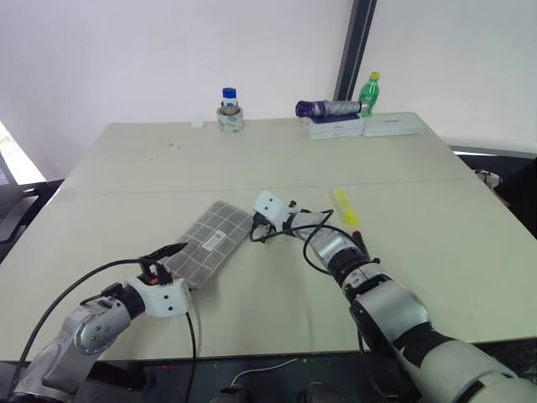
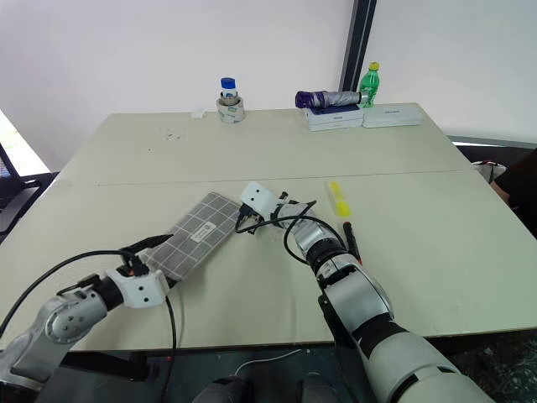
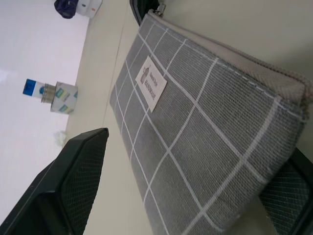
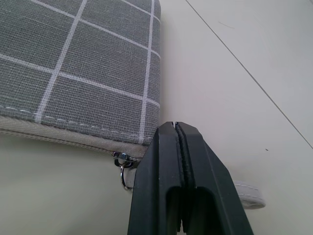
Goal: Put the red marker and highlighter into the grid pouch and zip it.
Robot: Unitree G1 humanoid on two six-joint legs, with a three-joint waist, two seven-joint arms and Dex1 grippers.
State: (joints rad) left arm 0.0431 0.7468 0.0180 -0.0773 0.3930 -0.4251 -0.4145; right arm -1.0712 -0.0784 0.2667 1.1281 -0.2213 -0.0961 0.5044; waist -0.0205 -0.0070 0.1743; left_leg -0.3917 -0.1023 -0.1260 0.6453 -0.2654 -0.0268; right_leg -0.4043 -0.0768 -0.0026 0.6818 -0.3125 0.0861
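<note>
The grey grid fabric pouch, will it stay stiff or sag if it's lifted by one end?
The grey grid fabric pouch would probably sag: it is thin woven cloth lying flat on the table. It looks light, so a pull on its zipper tab may drag it along.

My arms are silver-grey metal segments with black joint rings. Loose black cables loop from each forearm to a white boxy wrist housing. The left gripper (image 3: 171, 196) has matte black fingers with cross-hatched rubber pads; the right gripper (image 4: 177, 128) shows smooth black wedge fingers.
</note>
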